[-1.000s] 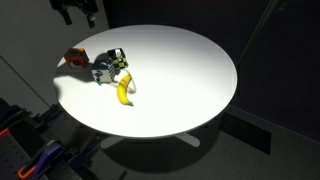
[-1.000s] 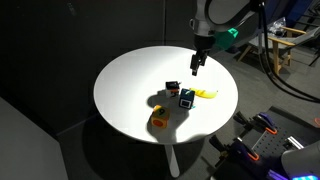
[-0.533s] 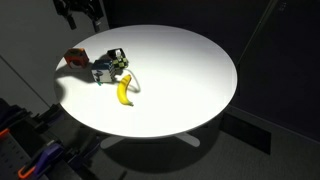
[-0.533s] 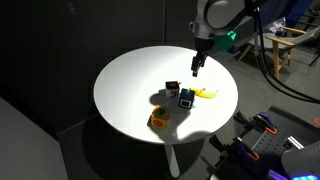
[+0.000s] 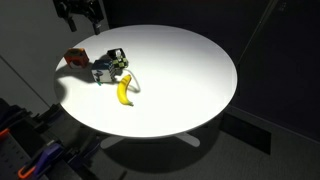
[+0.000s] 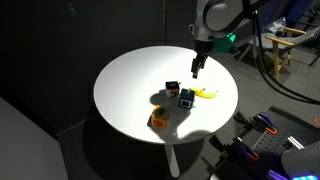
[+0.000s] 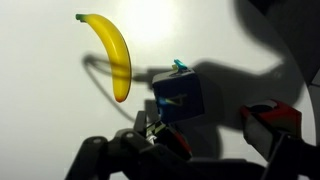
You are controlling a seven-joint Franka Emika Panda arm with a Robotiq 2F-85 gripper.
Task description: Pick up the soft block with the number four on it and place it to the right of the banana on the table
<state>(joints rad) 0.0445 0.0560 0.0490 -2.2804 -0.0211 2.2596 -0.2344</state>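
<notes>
Room is dim: black surroundings in both exterior views. Light falls from above onto the large round white-topped table [image 5: 185,75] [image 6: 130,85], and its top glares near white. In an exterior view I note a hard dark shadow beside the small soft cube with light-blue edges [image 6: 186,98]. In the wrist view the tabletop is blown out. The small yellow curved banana [image 7: 112,55] reads fairly sharp with a thin shadow. The gripper [image 7: 212,130] is dark and soft-edged.

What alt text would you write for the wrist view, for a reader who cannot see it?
A yellow banana lies on the white table, with the blue-edged soft block just beside it; an orange-red cube sits farther off.
</notes>
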